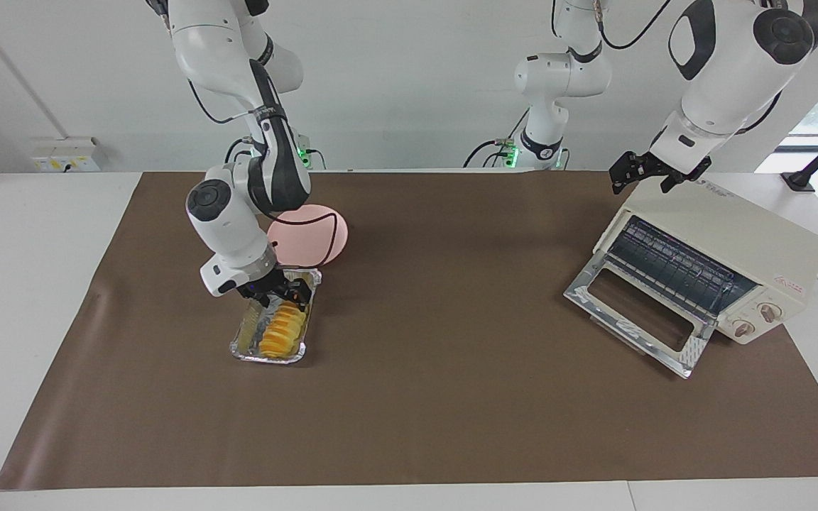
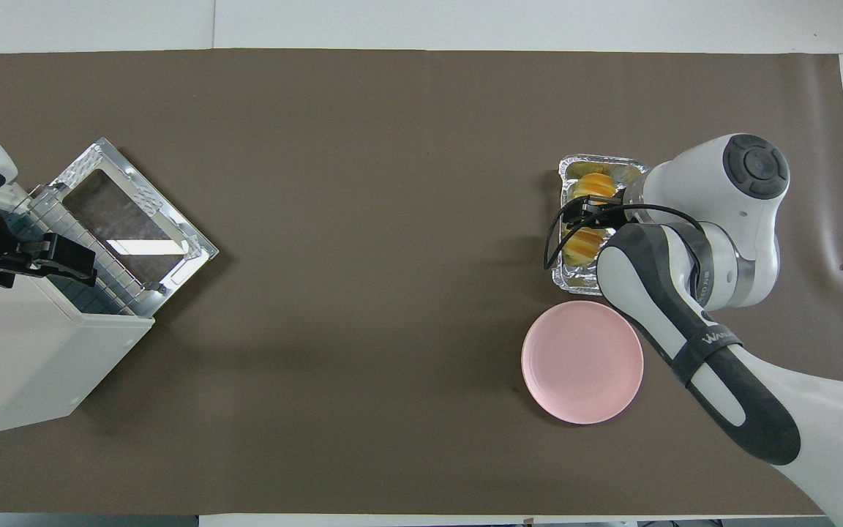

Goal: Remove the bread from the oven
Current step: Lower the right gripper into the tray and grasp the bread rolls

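Observation:
The bread [image 1: 282,332] is a ridged golden-yellow loaf lying in a crinkled foil tray [image 1: 242,342] on the brown mat, toward the right arm's end of the table. My right gripper [image 1: 277,294] is down at the middle of the loaf, straddling it; it also shows in the overhead view [image 2: 590,212] across the bread [image 2: 591,184]. The cream-white oven [image 1: 735,234] stands toward the left arm's end with its glass door [image 1: 629,312] folded down open and the wire rack showing. My left gripper [image 1: 647,174] hovers open over the oven's top.
A pink plate [image 2: 582,362] lies beside the foil tray [image 2: 601,159], nearer to the robots. The oven [image 2: 26,366] and its open door [image 2: 136,219] take up the mat's corner at the left arm's end. The left gripper [image 2: 55,256] is above the oven's front edge.

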You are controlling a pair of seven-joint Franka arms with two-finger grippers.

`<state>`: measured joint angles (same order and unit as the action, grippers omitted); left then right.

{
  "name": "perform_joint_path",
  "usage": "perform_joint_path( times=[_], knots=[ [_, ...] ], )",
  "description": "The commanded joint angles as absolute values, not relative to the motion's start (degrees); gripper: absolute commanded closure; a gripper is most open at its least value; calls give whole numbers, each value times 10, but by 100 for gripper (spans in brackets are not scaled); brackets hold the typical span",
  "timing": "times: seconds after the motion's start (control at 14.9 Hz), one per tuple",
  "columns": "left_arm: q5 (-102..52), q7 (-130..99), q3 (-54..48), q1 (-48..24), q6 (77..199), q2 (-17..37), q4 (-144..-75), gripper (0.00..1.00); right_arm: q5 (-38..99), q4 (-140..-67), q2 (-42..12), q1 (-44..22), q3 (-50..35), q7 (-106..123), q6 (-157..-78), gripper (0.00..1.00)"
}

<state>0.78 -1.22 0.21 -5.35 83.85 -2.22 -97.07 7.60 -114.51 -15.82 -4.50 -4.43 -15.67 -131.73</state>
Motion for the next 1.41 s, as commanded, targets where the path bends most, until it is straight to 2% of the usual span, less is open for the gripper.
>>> perform_joint_path(
  times=[0.0,0.34,0.47,0.54,0.94,1.34],
  knots=[
    [16,-11,-1,-49,845,-26,-972,0,69,-1158,-152,-32,-50,-169,-1331,14],
    [16,-11,-1,-49,845,-26,-972,0,70,-1166,-151,-28,-51,-170,-1332,33],
    [16,-11,-1,-49,845,-26,-972,0,73,-1165,-152,-29,-51,-170,-1332,46],
    [16,-11,-1,-49,845,-26,-972,0,75,-1165,-152,-29,-51,-171,-1333,50],
    [16,-11,-1,-49,845,-26,-972,0,76,-1165,-152,-35,-51,-170,-1332,100],
    [16,-11,-1,-49,845,-26,-972,0,76,-1145,-156,-41,-52,-171,-1330,100]
  ],
)
